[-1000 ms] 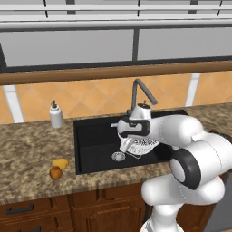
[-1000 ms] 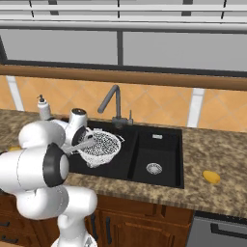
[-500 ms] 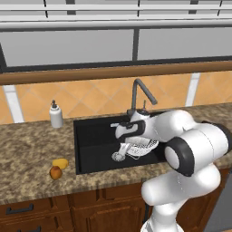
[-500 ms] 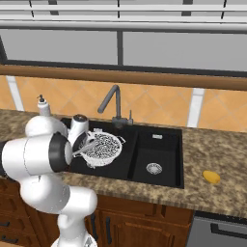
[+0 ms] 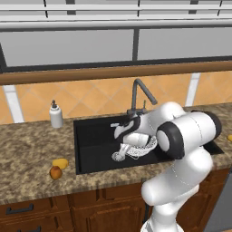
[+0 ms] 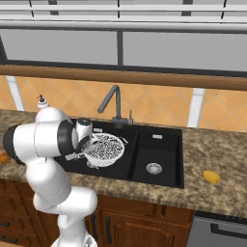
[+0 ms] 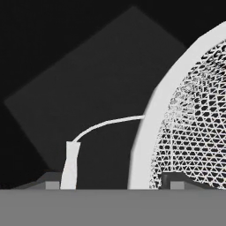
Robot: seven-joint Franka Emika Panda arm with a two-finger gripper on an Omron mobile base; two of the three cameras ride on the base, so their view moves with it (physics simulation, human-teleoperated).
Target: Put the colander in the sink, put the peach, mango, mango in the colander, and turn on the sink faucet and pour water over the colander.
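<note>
The jaws [image 7: 114,185] stand apart astride the rim of the colander [image 6: 104,149]: in the hand view 1 finger tip [image 7: 52,184] sits outside the white rim band, beside the thin wire handle [image 7: 95,128], and the other finger tip [image 7: 177,184] sits inside, against the mesh. Whether the pads actually press on the rim cannot be told. The colander hangs at the jaws, low in the left basin of the sink [image 6: 164,144], tilted, with its mesh bowl extending away from the jaws toward the divider between the 2 basins. In the left base view the colander [image 5: 138,146] lies directly below the wrist, and a round silver drain [image 5: 118,157] shows just beside its lower edge; contact between colander and basin floor cannot be confirmed. The sink faucet [image 6: 114,105] rises behind the jaws at the back edge of the sink, its spout reaching toward the basin the jaws occupy. The second basin, with its own drain [image 6: 154,168], lies on the far side of the colander from the jaws. On the surface [image 5: 31,149] well apart from the jaws, beyond the sink's left edge, the peach [image 5: 55,172] and 1 mango [image 5: 60,163] lie touching or nearly so. The other mango [image 6: 211,177] rests on the surface past the opposite end of the sink. A white soap dispenser [image 5: 56,115] stands on the surface, at the back.
</note>
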